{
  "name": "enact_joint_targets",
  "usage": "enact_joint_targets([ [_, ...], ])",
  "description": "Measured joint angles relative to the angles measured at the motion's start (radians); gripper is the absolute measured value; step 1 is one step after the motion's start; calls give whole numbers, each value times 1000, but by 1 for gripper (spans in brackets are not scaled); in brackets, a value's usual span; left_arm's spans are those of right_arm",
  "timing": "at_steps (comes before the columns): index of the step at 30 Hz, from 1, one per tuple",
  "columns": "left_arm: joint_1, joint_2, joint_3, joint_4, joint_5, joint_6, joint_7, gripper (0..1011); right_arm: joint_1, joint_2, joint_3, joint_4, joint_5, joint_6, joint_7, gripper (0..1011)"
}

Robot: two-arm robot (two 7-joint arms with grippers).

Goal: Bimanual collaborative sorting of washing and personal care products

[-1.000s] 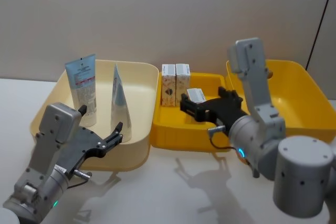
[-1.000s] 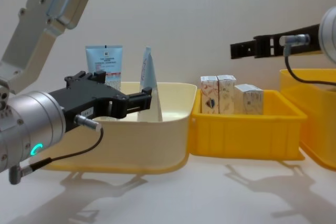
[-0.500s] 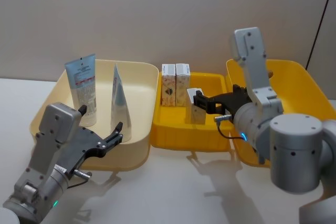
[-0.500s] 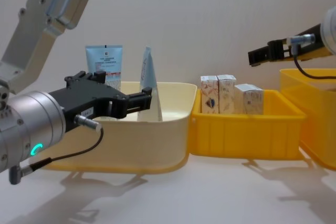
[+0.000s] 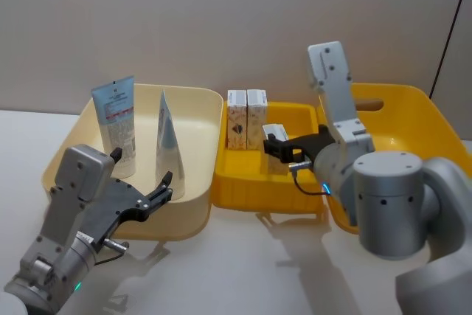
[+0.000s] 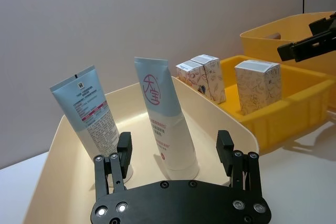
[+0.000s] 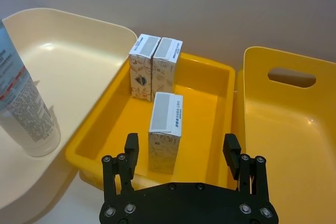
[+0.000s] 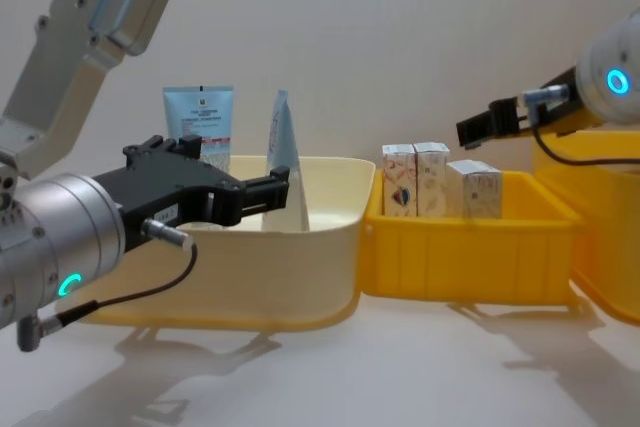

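Two light blue and white squeeze tubes (image 5: 116, 119) (image 5: 168, 144) stand upright in the cream bin (image 5: 195, 182). My left gripper (image 5: 140, 171) hovers open at the bin's near rim, with the tubes (image 6: 89, 114) (image 6: 163, 114) just beyond its fingers. Two white printed cartons (image 5: 246, 117) stand side by side at the back of the small yellow bin (image 5: 243, 189), and a third carton (image 7: 167, 129) stands alone nearer the front. My right gripper (image 7: 181, 150) is open over that bin's front, with the lone carton just ahead of its fingers and nothing held.
A large yellow bin (image 5: 435, 145) with a handle slot sits to the right of the small one. A plain wall stands close behind the bins. White tabletop (image 5: 243, 271) lies in front of them.
My right gripper has come down and drawn in toward the lone carton as its arm swung left. The left arm and all the products stayed put.
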Motion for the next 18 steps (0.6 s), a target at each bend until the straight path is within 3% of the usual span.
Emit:
enact_joint_targets([
  [18, 0, 0, 0, 0, 0, 0, 0, 1003, 61, -64, -2, 141, -29, -6, -36, 1001],
])
